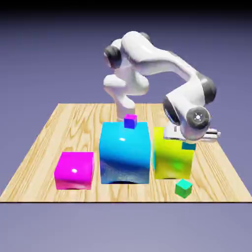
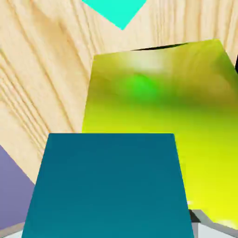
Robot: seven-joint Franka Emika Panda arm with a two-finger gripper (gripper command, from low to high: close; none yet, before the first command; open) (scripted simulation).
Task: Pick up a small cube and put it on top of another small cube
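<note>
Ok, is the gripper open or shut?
Shut: the gripper is closed on the teal cube, which sits between its two fingertips in the hand view.

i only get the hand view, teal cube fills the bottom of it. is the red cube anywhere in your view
Observer: No red cube shows in the exterior view. I do see a small purple cube at the top of the big blue block, which your view lacks.
Operator: ok and any other big block i cant see
Observer: Yes, a magenta block, on the exterior view's left of the blue one.
Operator: where's the arm coming from
Observer: The arm arches over from behind the blocks, its hand above the yellow block with the teal cube under it.
</note>
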